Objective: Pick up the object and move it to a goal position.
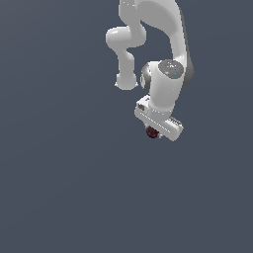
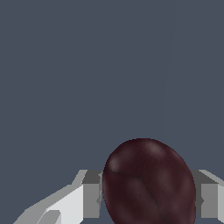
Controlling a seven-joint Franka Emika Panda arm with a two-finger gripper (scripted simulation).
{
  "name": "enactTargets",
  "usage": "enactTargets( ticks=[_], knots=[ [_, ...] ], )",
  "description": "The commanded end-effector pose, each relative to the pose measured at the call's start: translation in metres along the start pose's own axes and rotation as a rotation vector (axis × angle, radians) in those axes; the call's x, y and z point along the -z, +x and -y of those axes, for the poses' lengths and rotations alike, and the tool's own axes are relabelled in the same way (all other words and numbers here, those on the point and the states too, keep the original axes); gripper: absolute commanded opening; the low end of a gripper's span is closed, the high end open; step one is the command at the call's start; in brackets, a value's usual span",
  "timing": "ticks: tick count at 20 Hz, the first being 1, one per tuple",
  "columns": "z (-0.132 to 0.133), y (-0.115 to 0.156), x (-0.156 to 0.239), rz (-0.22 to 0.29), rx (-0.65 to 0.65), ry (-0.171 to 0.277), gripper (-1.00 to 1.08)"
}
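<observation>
The object [image 2: 148,183] is a dark maroon, smooth egg-shaped ball that fills the space between my two grey fingers [image 2: 91,194] in the wrist view. My gripper [image 2: 148,197] is shut on it, one finger pressed on each side. In the exterior view the white arm hangs over the grey floor, and the object [image 1: 151,132] peeks out as a small dark red blob just under the white hand of my gripper [image 1: 154,133]. The fingertips themselves are mostly hidden by the hand there.
A plain grey-blue floor [image 1: 59,188] spreads under and around the arm. The white arm links [image 1: 163,44] rise behind the hand toward the upper edge of the exterior view.
</observation>
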State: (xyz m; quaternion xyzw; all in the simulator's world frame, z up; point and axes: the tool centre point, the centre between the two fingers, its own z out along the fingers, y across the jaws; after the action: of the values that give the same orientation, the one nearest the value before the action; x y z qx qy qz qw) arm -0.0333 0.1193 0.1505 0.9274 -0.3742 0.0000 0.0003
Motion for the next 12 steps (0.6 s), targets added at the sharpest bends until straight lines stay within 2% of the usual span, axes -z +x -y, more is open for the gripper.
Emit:
enactTargets(
  ticks=[1, 12],
  knots=[
    [0.007, -0.003, 0.028, -0.001, 0.000, 0.000, -1.00],
    [0.039, -0.016, 0.144, -0.002, -0.001, 0.000, -1.00]
  ],
)
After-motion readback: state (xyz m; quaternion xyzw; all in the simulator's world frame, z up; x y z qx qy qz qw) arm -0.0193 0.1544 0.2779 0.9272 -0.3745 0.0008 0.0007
